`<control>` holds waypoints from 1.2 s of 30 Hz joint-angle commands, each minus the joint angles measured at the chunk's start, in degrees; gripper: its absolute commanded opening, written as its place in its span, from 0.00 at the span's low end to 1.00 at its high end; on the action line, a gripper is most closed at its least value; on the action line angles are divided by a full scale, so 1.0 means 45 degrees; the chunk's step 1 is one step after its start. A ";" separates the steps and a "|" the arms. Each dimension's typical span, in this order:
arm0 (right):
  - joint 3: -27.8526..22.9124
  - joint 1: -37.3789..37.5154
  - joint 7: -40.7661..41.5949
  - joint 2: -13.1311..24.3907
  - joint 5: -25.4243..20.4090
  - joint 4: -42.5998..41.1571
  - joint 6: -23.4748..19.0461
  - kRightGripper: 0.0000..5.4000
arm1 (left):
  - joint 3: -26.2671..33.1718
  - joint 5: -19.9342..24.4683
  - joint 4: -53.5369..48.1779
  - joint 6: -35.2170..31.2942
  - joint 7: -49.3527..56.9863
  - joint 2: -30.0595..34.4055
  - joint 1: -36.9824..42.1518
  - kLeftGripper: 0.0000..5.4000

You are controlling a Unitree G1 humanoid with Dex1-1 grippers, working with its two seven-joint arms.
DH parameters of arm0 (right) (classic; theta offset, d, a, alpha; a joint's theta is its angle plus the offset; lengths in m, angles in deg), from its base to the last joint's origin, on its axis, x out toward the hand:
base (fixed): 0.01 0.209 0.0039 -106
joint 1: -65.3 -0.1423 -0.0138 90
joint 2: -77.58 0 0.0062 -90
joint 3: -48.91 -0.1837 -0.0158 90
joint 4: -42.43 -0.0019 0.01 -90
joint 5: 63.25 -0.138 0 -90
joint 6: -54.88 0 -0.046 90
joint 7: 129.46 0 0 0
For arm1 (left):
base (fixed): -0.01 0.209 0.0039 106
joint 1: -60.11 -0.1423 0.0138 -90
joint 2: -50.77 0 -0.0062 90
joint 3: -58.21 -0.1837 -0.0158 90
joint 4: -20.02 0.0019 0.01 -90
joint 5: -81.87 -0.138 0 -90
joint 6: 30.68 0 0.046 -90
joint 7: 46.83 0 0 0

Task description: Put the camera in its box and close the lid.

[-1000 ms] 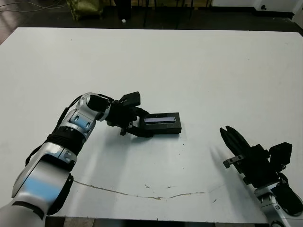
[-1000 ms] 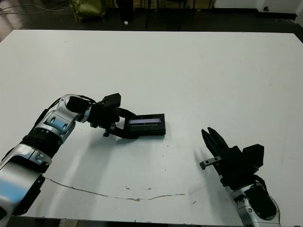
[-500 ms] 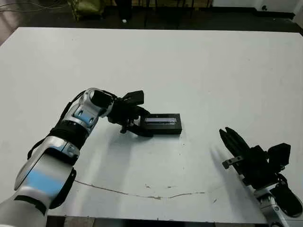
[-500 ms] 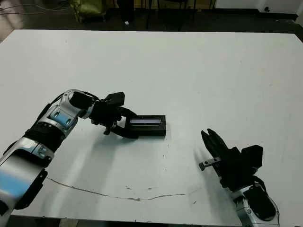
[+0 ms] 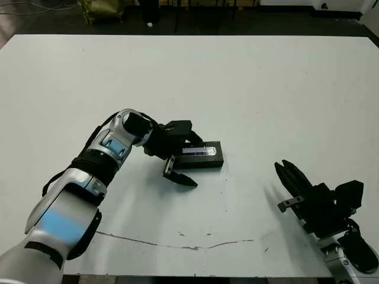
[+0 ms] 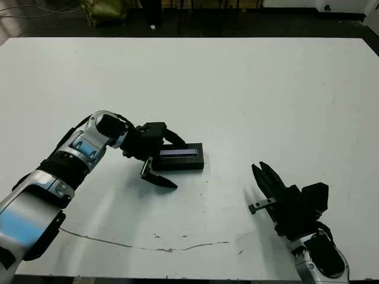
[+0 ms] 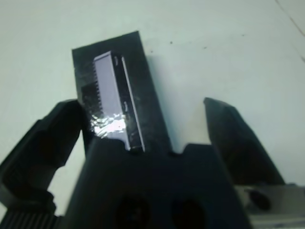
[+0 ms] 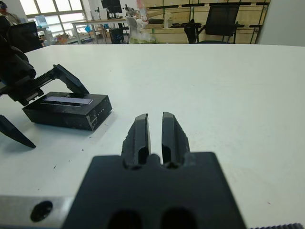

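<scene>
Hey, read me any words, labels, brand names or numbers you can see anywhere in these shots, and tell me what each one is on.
None can be read.
The lid: only a plain glossy silvery-lavender strip, with a row of tiny pale marks along its side in the right wrist view, too small to read.
Left gripper and right gripper: plain black, no lettering.
The table: bare white, only a thin crack line.

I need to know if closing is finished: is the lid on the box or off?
On. The lid with its silvery strip lies flat atop the box; no white lining shows.
</scene>
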 commanded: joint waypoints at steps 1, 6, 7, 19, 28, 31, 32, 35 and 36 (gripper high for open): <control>0.0037 0.0159 -0.0066 0.0018 0.0050 0.0063 -0.0121 0.00 | -0.0233 -0.0557 0.0323 -0.0109 0.0008 0.0491 -0.0721 1.00; 0.0045 0.0021 0.0312 -0.0042 -0.0153 0.0534 0.0298 0.00 | 0.0406 -0.0262 -0.0018 -0.0045 0.0711 0.1066 -0.1515 1.00; 0.0052 0.0017 0.0297 -0.0037 -0.0169 0.0511 0.0230 0.00 | 0.0498 -0.0269 -0.0153 -0.0017 0.0937 0.1194 -0.1664 1.00; 0.0163 -0.0061 0.0462 0.0019 -0.0138 0.0773 0.0324 0.00 | 0.3019 0.1863 -0.1494 0.0098 0.2888 0.1115 -0.3282 1.00; 0.0168 -0.0111 0.0417 -0.0046 -0.0091 0.0870 0.0404 0.00 | 0.2910 0.2357 -0.2516 -0.0678 0.1889 0.1352 -0.3504 1.00; 0.0188 -0.0059 0.0293 -0.0034 -0.0051 0.0709 0.0288 0.00 | 0.2799 0.2218 -0.3026 -0.0640 0.1529 0.1840 -0.3638 1.00; 0.0191 -0.0067 0.0359 -0.0034 -0.0098 0.0752 0.0370 0.00 | 0.2802 0.2241 -0.3154 -0.0744 0.1351 0.2049 -0.3668 1.00; 0.0183 -0.0068 0.0353 -0.0012 -0.0148 0.0767 0.0283 0.00 | 0.2869 0.2314 -0.3332 -0.0877 0.0871 0.2670 -0.3706 1.00; 0.0187 -0.0058 0.0312 0.0003 -0.0110 0.0735 0.0243 0.00 | 0.2895 0.2310 -0.3375 -0.0845 0.0804 0.2828 -0.3723 1.00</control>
